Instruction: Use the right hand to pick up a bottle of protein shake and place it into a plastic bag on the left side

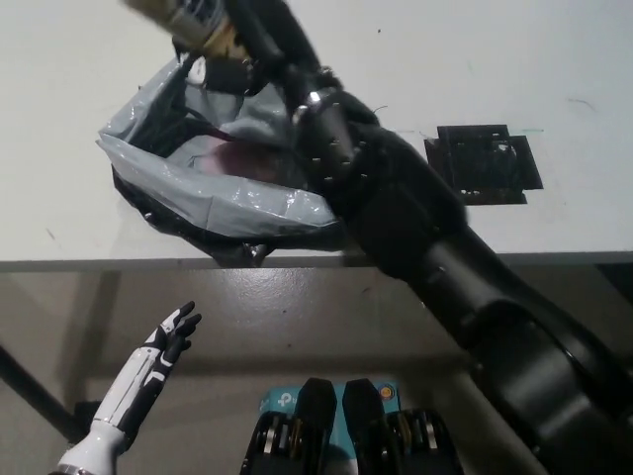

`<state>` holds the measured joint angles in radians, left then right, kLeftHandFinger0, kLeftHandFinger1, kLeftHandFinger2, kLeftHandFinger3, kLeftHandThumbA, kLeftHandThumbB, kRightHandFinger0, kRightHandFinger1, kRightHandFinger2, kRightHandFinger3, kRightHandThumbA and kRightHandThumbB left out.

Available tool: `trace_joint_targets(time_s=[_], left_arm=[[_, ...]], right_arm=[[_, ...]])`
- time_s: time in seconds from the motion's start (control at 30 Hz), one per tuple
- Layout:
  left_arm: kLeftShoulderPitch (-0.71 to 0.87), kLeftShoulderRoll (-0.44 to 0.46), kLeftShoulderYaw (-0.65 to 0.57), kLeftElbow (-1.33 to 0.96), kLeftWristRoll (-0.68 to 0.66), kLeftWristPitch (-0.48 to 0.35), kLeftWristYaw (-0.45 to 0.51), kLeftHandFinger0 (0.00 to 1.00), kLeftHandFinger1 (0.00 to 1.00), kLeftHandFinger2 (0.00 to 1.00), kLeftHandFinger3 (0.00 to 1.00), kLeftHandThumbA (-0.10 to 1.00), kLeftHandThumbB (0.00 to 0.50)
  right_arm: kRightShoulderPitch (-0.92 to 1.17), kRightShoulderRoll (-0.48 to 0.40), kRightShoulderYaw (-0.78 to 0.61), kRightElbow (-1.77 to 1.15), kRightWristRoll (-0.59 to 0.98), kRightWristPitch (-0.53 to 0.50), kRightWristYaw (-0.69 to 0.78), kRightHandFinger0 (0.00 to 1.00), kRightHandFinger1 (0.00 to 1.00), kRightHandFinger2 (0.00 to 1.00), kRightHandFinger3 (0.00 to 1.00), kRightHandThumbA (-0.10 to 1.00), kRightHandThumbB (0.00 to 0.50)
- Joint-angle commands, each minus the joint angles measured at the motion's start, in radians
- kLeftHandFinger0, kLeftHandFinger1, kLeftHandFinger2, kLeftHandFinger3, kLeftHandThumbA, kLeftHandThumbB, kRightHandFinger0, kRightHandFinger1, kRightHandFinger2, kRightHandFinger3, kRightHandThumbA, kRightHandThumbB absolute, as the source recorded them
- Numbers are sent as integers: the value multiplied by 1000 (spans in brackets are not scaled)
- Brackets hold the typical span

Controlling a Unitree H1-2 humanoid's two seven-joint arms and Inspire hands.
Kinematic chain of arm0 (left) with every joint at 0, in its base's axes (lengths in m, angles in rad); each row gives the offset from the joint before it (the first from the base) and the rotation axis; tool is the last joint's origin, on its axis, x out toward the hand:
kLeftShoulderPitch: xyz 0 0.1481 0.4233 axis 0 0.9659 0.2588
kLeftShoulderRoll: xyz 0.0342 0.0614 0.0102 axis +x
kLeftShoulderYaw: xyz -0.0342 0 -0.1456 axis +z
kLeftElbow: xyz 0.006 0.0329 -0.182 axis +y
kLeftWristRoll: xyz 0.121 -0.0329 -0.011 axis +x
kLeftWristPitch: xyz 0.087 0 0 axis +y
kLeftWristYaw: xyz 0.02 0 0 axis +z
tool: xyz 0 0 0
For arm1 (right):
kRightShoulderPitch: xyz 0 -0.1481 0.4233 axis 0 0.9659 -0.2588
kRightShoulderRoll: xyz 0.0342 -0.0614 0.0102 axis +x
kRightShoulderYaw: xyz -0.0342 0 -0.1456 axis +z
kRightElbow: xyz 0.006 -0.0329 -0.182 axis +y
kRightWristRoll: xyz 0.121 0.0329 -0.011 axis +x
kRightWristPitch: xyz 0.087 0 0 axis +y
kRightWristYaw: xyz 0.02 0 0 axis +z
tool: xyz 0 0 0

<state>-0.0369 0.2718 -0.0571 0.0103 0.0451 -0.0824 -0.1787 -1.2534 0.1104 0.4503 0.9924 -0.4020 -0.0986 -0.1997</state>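
Head view: the tan protein shake bottle lies almost sideways, its long side running left to right, above the open grey plastic bag on the white table. The black right hand grips it from the right. The white left hand hangs low, fingers apart.

A: How's your camera set?

B: One view only, from the robot's head, looking steeply down. You see the white table filling the top half, its front edge crossing mid-picture, floor below.

A: How near?

B: Close enough that the right arm fills the picture's right, blurred. The plastic bag sits upper left, the left hand lower left.

A: Shared coverage?

B: None, you've got no second view.
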Motion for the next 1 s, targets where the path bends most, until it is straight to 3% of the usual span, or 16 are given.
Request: trace_joint_targets(time_s=[0.0, 0.2, 0.27, 0.37, 0.4, 0.43, 0.47, 0.53, 0.73, 0.9, 0.97], left_arm=[[-17, 23, -7, -31, 26, -35, -11, 1000, 1000, 1000, 1000, 1000, 355], [-21, 23, -6, -54, 30, -25, -17, 1000, 1000, 1000, 1000, 1000, 344], [-24, 26, -6, -57, 25, -23, -25, 1000, 1000, 1000, 1000, 1000, 342], [-30, 27, -5, -68, 23, -7, -32, 1000, 1000, 1000, 1000, 1000, 348], [-35, 23, -4, -69, 15, 0, -35, 1000, 1000, 1000, 1000, 1000, 368], [-40, 21, -3, -69, 12, 2, -36, 1000, 1000, 1000, 1000, 1000, 370], [-43, 18, -4, -64, 12, -4, -36, 1000, 1000, 1000, 1000, 1000, 371], [-47, 16, -4, -59, 0, -8, -43, 1000, 1000, 1000, 1000, 1000, 358], [-56, 15, -5, -56, 11, -1, -42, 1000, 1000, 1000, 1000, 1000, 338], [-68, 15, -11, -46, 22, -5, -43, 1000, 1000, 1000, 1000, 1000, 349], [-72, 14, -13, -44, 23, -3, -44, 1000, 1000, 1000, 1000, 1000, 353]], right_arm=[[-144, 24, 21, 131, -61, -82, -57, 0, 367, 806, 905, -100, 153], [-184, 26, 74, 263, -114, -72, -97, 0, 431, 893, 961, -100, 166], [-177, 14, 106, 281, -143, -60, -109, 0, 390, 841, 799, -100, 160], [-170, 0, 133, 301, -160, -25, -86, 5, 374, 777, 764, -98, 192], [-171, -9, 133, 307, -148, -2, -3, 417, 808, 1000, 1000, 389, 416], [-174, -16, 128, 312, -133, 3, 66, 576, 962, 1000, 1000, 437, 377], [-175, -23, 116, 305, -107, 20, 169, 1000, 1000, 1000, 1000, 558, 457], [-170, -34, 108, 296, -93, 16, 235, 1000, 1000, 1000, 1000, 594, 500], [-164, -45, 67, 259, -42, 41, 376, 1000, 1000, 1000, 1000, 713, 500], [-154, -52, -2, 216, 15, 70, 439, 1000, 1000, 1000, 1000, 713, 500], [-155, -69, -67, 162, 78, 93, 492, 1000, 1000, 1000, 1000, 792, 500]])
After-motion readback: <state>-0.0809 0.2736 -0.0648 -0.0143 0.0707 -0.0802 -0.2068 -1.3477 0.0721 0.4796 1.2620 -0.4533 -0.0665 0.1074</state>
